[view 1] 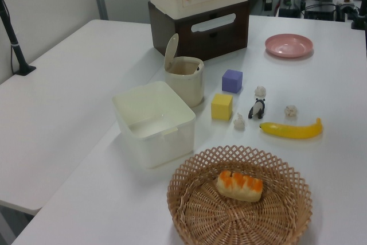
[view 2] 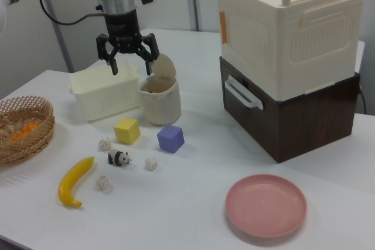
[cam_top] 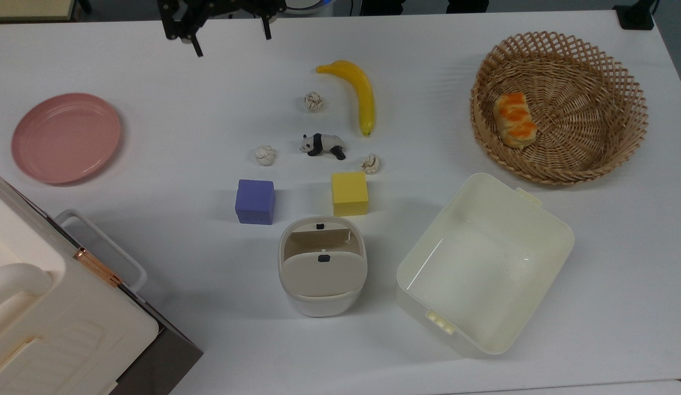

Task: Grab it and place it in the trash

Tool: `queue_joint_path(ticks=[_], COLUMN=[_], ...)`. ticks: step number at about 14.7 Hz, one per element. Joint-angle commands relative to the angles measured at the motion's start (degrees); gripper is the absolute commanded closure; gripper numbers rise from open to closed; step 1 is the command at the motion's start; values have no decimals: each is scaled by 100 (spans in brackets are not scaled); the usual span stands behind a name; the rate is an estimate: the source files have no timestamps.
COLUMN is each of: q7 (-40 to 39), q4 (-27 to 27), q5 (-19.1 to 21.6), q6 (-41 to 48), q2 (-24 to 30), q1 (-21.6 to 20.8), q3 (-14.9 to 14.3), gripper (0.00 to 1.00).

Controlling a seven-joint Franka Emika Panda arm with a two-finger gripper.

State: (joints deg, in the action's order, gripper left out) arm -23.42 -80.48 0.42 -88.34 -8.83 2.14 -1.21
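The pale crumpled paper wad [cam_top: 265,155] lies on the white table just above the purple cube [cam_top: 255,201] in the top view; it also shows as the wad [view 1: 260,90] and the wad [view 2: 151,163]. The trash, a small beige bin [cam_top: 322,266] [view 1: 184,78] [view 2: 160,99], stands with its flap lid raised, below the two cubes in the top view. My gripper [cam_top: 233,44] [view 2: 130,67] hangs open and empty, high over the table near the top view's upper edge, well away from the wad.
Two browner wads [cam_top: 313,101] [cam_top: 370,163], a toy panda [cam_top: 322,145], a banana [cam_top: 356,93] and a yellow cube [cam_top: 349,193] crowd the middle. A cream tub [cam_top: 554,230], a wicker basket [cam_top: 620,137] with bread, a pink plate [cam_top: 66,137] and a stacked storage box [cam_top: 55,318] ring them.
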Motion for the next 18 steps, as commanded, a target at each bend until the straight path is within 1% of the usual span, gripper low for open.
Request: queue_joint_path(ticks=[1, 4, 8, 9, 13, 15, 16, 18], q7=[-540, -646, -410, -165, 1232, 1594, 1691, 1937], q4=[-100, -108, -205, -240, -416, -565, -722, -1266], q5=[-33, -51, -34, -34, -42, -42, -34, -42], q6=[-376, -421, -386, -403, -421, -456, -586, -1069], q2=[-31, -93, -93, -93, -93, -102, -93, -14], q1=[-12, -47, -83, -83, -83, -83, -83, -109], q3=[15, 24, 24, 24, 24, 24, 24, 24], gripper=[0, 0, 0, 0, 0, 0, 0, 0])
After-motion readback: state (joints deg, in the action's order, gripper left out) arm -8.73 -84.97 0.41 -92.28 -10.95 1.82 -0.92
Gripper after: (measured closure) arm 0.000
